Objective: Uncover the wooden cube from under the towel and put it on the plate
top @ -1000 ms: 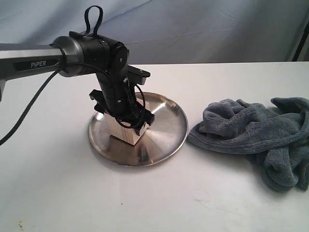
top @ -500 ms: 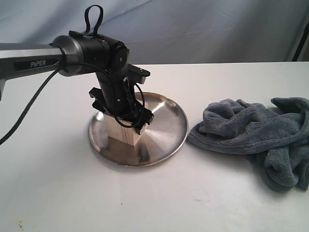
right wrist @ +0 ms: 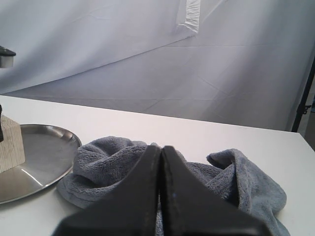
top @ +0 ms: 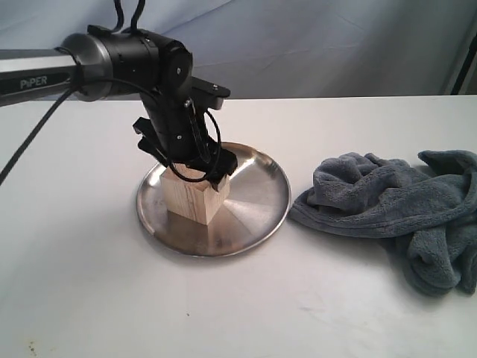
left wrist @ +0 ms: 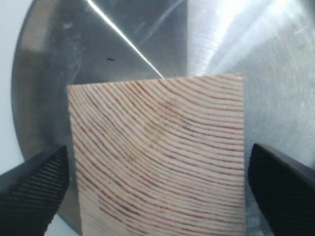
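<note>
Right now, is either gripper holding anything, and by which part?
Nothing. The left gripper is open over the cube, which rests on the plate; the right gripper is shut empty, facing the towel.

Noted a white table top (top: 89,298), matte and lightly soiled, with a few small dark specks (top: 31,347) near its front left corner. Observed a pale blue-grey cloth backdrop (top: 320,45) hung behind the far edge, creased in long diagonal folds (plainest in the right wrist view). Recorded a bright vertical strip (right wrist: 191,12) high on that cloth. Logged a dark upright pole (right wrist: 304,98) at the right margin. Found lighting soft and even, casting only faint shadows.
</note>
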You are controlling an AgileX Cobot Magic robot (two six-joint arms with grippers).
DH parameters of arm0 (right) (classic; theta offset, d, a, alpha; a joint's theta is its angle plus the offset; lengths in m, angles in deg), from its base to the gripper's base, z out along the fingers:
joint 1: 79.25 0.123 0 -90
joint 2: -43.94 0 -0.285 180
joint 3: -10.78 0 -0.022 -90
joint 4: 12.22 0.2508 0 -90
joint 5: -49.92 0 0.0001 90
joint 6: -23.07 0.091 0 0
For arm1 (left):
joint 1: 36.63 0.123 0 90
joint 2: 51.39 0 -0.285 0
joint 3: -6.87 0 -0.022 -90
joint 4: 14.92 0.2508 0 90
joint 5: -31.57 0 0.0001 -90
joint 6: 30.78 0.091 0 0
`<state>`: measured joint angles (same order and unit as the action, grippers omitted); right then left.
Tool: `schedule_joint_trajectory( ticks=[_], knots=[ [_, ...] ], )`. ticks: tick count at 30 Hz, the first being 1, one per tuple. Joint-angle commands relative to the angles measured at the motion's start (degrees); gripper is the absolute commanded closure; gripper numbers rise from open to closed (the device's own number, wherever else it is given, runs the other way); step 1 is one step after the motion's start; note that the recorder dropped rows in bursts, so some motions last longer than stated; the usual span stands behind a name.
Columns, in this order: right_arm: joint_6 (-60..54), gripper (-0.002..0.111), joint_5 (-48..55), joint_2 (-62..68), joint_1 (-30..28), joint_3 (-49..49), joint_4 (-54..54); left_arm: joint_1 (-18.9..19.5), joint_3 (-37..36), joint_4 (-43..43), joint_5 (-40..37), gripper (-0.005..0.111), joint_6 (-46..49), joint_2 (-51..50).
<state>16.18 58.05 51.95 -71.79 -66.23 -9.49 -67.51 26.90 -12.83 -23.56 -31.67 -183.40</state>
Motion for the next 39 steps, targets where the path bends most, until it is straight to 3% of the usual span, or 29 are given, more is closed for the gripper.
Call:
schedule_joint_trajectory(
  ticks=[1, 5, 8, 16, 17, 23, 28, 39],
  knots=[
    [0.1, 0.108, -0.4, -0.2, 0.2, -0.2, 0.3, 0.0, 0.4, 0.0, -0.1, 0.013, -0.1, 3.5],
    [0.1, 0.108, -0.4, -0.2, 0.2, -0.2, 0.3, 0.0, 0.4, 0.0, 0.3, 0.015, -0.3, 5.8],
    [0.1, 0.108, -0.4, -0.2, 0.2, -0.2, 0.3, 0.0, 0.4, 0.0, 1.0, 0.026, -0.6, 7.3],
    [0.1, 0.108, -0.4, -0.2, 0.2, -0.2, 0.3, 0.1, 0.4, 1.5, 0.1, 0.101, -0.9, 10.4],
    [0.1, 0.108, -0.4, -0.2, 0.2, -0.2, 0.3, 0.1, 0.4, 1.5, -0.3, 0.106, -1.0, 10.7],
    [0.1, 0.108, -0.4, -0.2, 0.2, -0.2, 0.3, 1.5, 0.4, 7.5, -6.0, 0.107, -6.5, 12.2],
    [0.1, 0.108, -0.4, -0.2, 0.2, -0.2, 0.3, 6.2, -0.2, 6.8, -12.9, 0.107, -6.9, 13.1],
    [0.1, 0.108, -0.4, -0.2, 0.2, -0.2, 0.3, 19.1, -15.5, 1.8, -6.3, 0.107, -9.5, 23.4]
  ],
)
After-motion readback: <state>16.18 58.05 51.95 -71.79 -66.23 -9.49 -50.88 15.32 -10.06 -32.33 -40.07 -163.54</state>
